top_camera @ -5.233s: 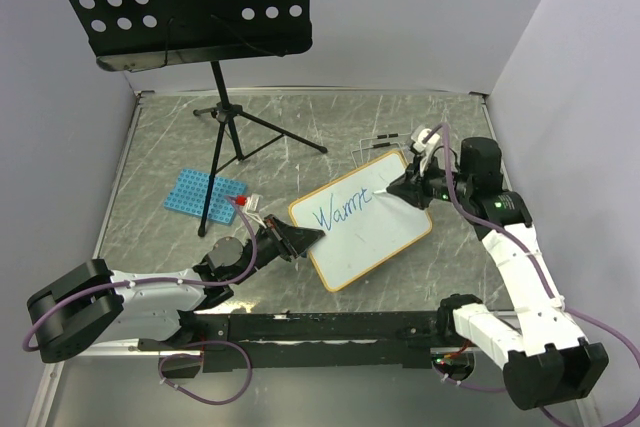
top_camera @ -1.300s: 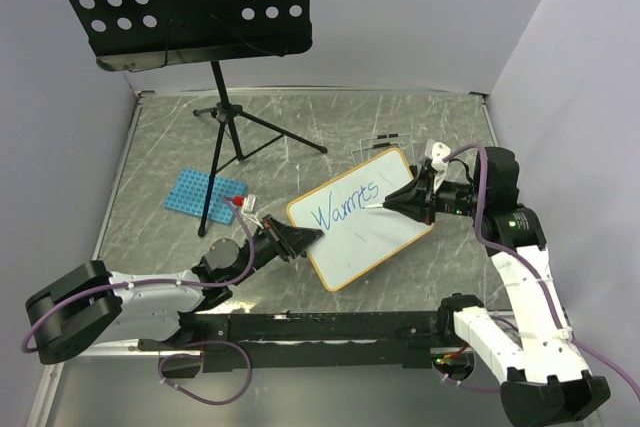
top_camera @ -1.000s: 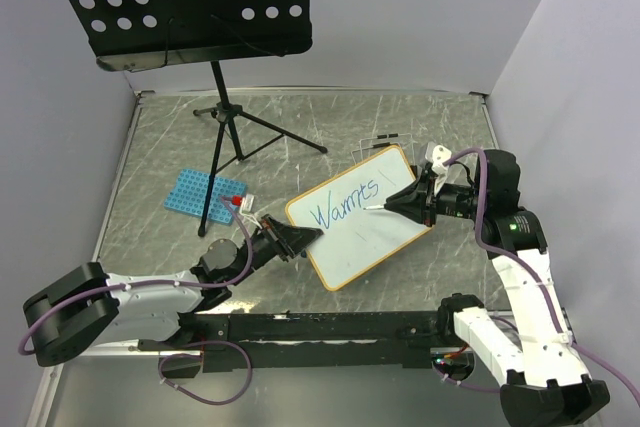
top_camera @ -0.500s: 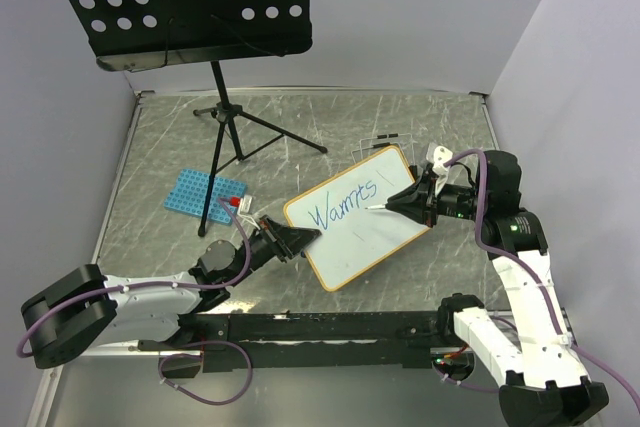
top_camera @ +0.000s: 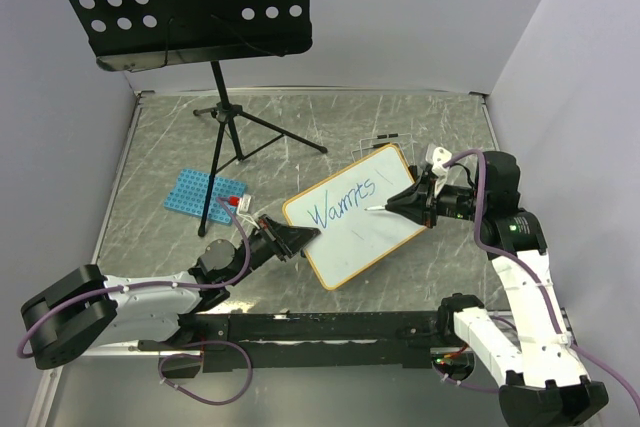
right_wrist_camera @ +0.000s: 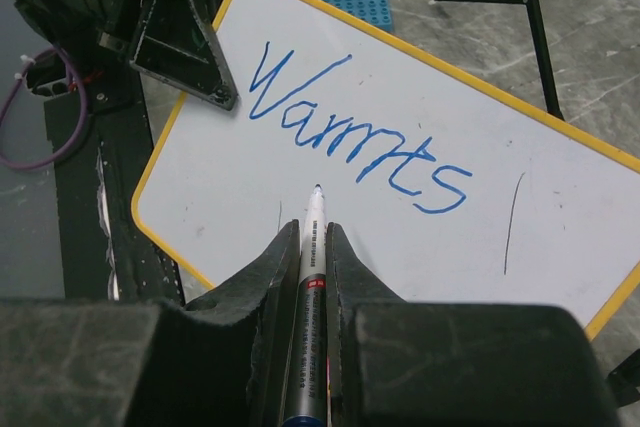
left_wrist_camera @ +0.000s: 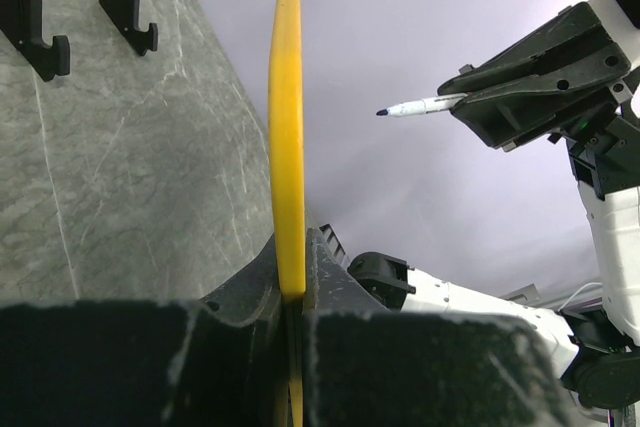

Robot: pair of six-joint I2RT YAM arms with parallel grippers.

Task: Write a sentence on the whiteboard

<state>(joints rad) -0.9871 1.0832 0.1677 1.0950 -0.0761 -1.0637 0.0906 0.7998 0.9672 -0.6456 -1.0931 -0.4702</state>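
The whiteboard (top_camera: 365, 239) with its orange-yellow frame stands tilted at mid-table. Blue writing, the sentence (top_camera: 343, 202), reads "Warmts" in one slanted line. My left gripper (top_camera: 308, 237) is shut on the board's left edge; in the left wrist view the yellow frame (left_wrist_camera: 288, 147) sits pinched between the jaws of the left gripper (left_wrist_camera: 296, 282). My right gripper (right_wrist_camera: 313, 232) is shut on a marker (right_wrist_camera: 312, 247). Its tip points at the bare board (right_wrist_camera: 200, 197) below the word (right_wrist_camera: 355, 137). From the left wrist, the marker (left_wrist_camera: 420, 105) hangs clear of the board's face.
A black perforated music stand (top_camera: 180, 2) on a tripod (top_camera: 225, 127) stands at the back left. A blue perforated rack (top_camera: 200, 192) lies beside its leg. A thin wire holder (top_camera: 385, 140) is behind the board. Two black feet (left_wrist_camera: 40, 22) rest on the grey table.
Since the earliest frame "s" has been added to "Warmt". Over the last second the board edged slightly left and the marker tip moved off the word's end to below it.
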